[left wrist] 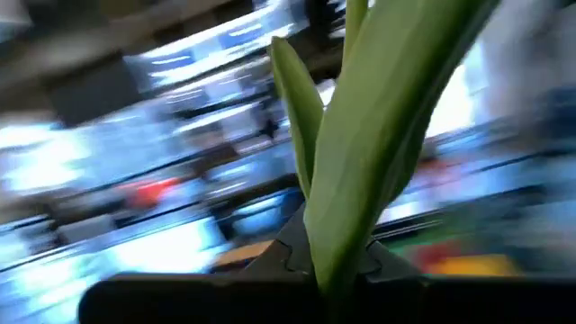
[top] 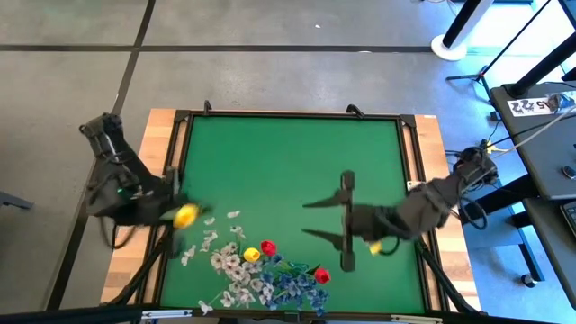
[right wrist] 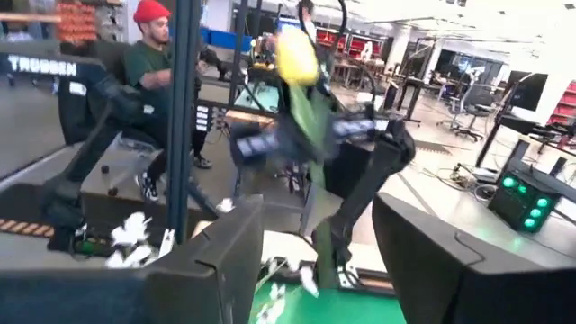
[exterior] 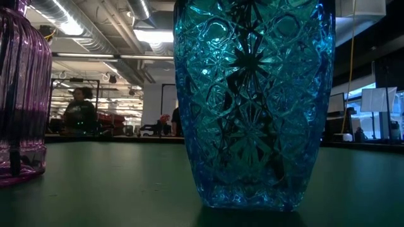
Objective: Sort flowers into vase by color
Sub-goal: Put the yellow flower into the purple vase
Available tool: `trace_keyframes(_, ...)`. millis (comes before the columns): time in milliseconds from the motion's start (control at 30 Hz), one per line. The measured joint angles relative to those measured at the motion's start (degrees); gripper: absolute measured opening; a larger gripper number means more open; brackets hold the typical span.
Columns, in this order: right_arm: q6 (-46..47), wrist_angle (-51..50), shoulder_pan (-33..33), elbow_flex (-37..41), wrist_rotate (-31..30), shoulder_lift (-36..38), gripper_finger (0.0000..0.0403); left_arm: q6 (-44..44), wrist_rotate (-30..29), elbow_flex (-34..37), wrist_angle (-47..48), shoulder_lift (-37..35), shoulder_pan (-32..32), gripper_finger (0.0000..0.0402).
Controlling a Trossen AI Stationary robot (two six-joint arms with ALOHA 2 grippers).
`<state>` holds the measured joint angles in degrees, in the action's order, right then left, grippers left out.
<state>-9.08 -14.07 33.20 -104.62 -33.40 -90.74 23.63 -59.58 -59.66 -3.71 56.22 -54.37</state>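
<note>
Where left gripper [top: 173,214] clamps, yellow tulip [top: 185,214], broad green leaves

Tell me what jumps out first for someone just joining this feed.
The blue cut-glass vase fills the low view, with a purple vase at its edge. From above, the left claw is shut on a yellow tulip at the green mat's left edge, while the right claw stands open mid-mat above the flower pile.
</note>
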Motion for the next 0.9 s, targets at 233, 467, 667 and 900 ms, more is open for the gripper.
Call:
trace_keyframes(233,0.0,-0.62,6.53,3.67,-12.08,-0.17,0.0209,-10.53,22.16,0.0,-1.32,2.29,-12.29,0.0)
trace_keyframes(467,1.21,-0.74,10.18,6.87,-19.97,-0.18,0.0209,-6.54,19.67,0.0,-4.77,14.32,-20.88,0.0)
trace_keyframes(667,4.06,-1.7,9.89,6.93,-21.67,-0.22,0.0209,-4.91,16.45,0.0,-11.86,22.79,-21.23,0.0)
trace_keyframes(900,4.31,-3.75,9.89,6.93,-21.65,-0.22,0.0209,4.3,14.91,0.02,-23.8,32.83,-17.71,0.0)
